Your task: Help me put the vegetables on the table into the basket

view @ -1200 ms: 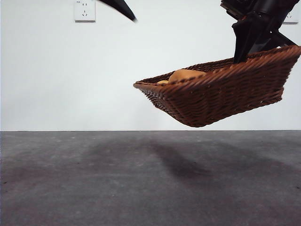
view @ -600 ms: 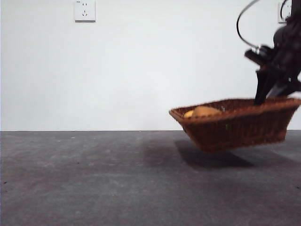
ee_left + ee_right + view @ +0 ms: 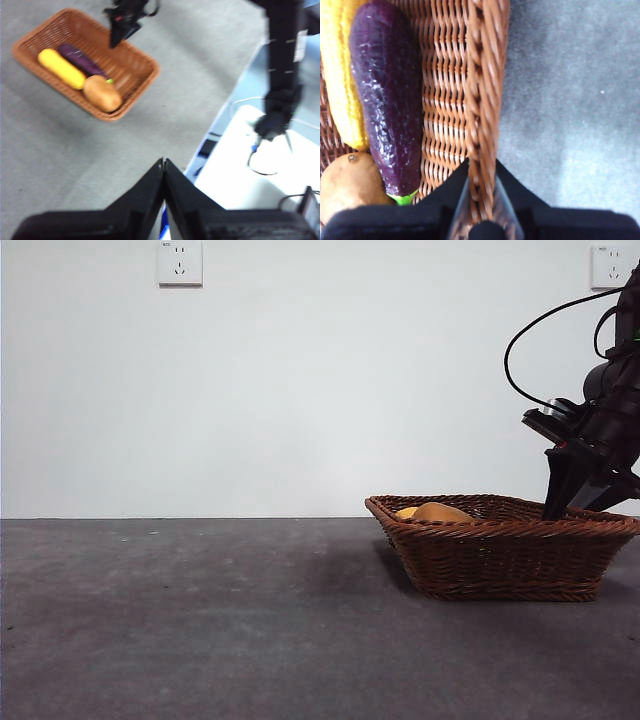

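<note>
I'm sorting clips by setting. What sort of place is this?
Probably a lab or test room: a bare grey table, a plain white wall with a socket, and a basket of toy vegetables.

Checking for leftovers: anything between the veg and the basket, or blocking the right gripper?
Nothing visible. The potato, corn and eggplant already lie inside the basket, which sits on the table. The right gripper grips the basket's rim; the left gripper waits shut.

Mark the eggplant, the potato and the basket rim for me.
eggplant (image 3: 387, 95), right wrist view, middle of its purple body.
potato (image 3: 102, 93), left wrist view, centre of its brown skin.
basket (image 3: 500, 530), front view, on the braided front rim.
</note>
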{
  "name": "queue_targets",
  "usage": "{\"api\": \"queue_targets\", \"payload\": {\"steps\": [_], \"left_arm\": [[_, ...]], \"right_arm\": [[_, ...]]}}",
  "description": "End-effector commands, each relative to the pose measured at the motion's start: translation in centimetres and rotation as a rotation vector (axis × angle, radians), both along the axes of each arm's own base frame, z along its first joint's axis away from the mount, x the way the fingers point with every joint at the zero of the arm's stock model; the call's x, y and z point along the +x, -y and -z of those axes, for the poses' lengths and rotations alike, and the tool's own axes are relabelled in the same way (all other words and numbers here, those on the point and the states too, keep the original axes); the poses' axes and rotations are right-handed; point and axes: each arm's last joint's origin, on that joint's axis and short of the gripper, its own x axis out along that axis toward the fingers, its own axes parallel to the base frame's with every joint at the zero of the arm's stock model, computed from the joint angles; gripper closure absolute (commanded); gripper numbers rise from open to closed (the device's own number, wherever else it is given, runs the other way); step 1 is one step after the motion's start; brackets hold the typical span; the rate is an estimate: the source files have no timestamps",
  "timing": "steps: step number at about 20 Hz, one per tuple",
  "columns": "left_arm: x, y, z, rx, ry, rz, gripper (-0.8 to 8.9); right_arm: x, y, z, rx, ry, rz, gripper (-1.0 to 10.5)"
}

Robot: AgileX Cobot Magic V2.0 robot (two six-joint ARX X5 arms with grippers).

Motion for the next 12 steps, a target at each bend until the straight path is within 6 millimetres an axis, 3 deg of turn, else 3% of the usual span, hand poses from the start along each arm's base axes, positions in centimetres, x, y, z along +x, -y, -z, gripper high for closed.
{"api": "queue_targets", "payload": {"steps": [1, 2, 3, 5, 8, 12], "left_arm": [[-0.7, -1.1, -0.4, -0.036, 0.002, 0.002, 8.19], [-1.2, -1.8, -0.8, -0.055, 0.015, 0.002, 8.18], [-1.7, -2.5, -1.1, -0.074, 0.027, 0.002, 8.18], [-2.7, -4.1, -1.6, -0.111, 0.056, -0.003, 8.18], [-4.1, -6.3, -2.3, -0.167, 0.093, -0.002, 8.18], [-5.5, -8.5, -2.8, -0.22, 0.129, 0.0, 8.18]], "right_arm": [[0.1, -0.2, 0.8, -0.031, -0.032, 0.005, 6.2], [-0.1, -0.1, 0.5, -0.054, -0.039, 0.014, 5.6], [-0.4, -0.1, -0.2, -0.074, -0.031, 0.015, 5.6], [-1.1, 0.0, -3.1, -0.138, 0.034, 0.028, 5.6], [-3.9, 0.0, -9.6, -0.201, 0.17, 0.072, 5.6], [-10.5, -0.5, -18.6, -0.226, 0.399, 0.108, 5.7]]}}
